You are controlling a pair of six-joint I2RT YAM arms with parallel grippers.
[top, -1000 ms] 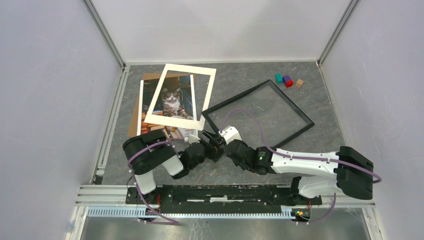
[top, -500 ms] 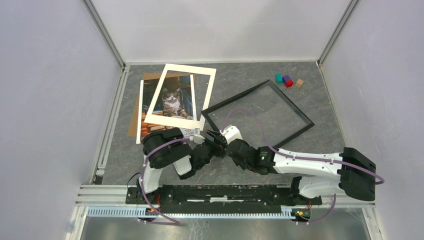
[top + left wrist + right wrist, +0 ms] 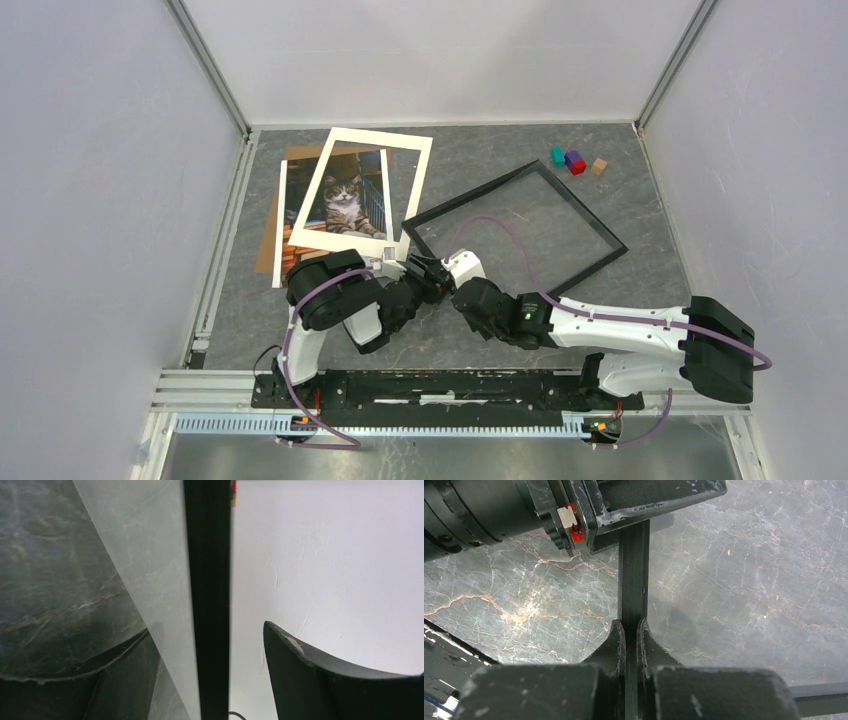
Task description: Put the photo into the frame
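The black frame (image 3: 515, 228) lies at centre right, and its near-left side is pinched in my right gripper (image 3: 446, 274). In the right wrist view that gripper (image 3: 631, 627) is shut on the frame's thin edge (image 3: 633, 580). My left gripper (image 3: 422, 276) meets the same side from the left. In the left wrist view it (image 3: 206, 627) stands open, with the frame's edge (image 3: 207, 580) running between its fingers (image 3: 310, 680) and touching neither. A clear sheet (image 3: 150, 555) shows beside that edge. The cat photo (image 3: 345, 205) lies at the back left under a white mat (image 3: 362, 190).
A brown backing board (image 3: 272, 240) lies under the photo and mat. Small coloured blocks (image 3: 573, 160) sit at the back right. White walls enclose the table on three sides, and an aluminium rail (image 3: 225, 240) runs along the left edge.
My left arm has swung forward and right, bringing its gripper around the frame's near-left side, with its jaws narrowing a little. The right gripper keeps its grip on the frame.
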